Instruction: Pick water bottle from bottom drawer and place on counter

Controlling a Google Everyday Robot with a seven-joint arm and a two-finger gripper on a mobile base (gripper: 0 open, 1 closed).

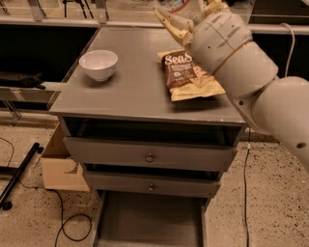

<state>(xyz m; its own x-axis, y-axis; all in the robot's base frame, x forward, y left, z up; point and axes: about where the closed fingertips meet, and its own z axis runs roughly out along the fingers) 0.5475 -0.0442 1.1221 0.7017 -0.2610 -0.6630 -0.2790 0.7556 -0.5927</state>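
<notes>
Speckled floor (pixel 273 202) lies all around a grey cabinet. Its flat top is the bench (pixel 135 94). It fills the middle of the picture.

A white bowl (pixel 98 64) sits on the bench at the upper left. A brown and yellow snack bag (pixel 190 77) lies flat on the bench at the upper right. The bowl and the bag are well apart.

A big white robot arm (pixel 251 72) comes in from the right side. It reaches over the back right part of the bench and hides one side of the snack bag. The hand (pixel 186 19) is at the very top of the picture, above the far end of the bag. Its pale fingers (pixel 169 23) are spread around the water bottle (pixel 183 6) and grip it. Only a little clear bit with some red shows, because the top edge cuts it off. The bottle is up in the air and not touching the bench.

Under the bench are two grey drawer fronts, and each has a small knob (pixel 149 157). The bottom drawer (pixel 149 224) is pulled out at the lower middle, and its flat grey floor shows.

A cardboard box (pixel 60 166) stands on the floor just beside the cabinet, on the left. A black cable (pixel 67 230) curls on the floor in the lower left.
</notes>
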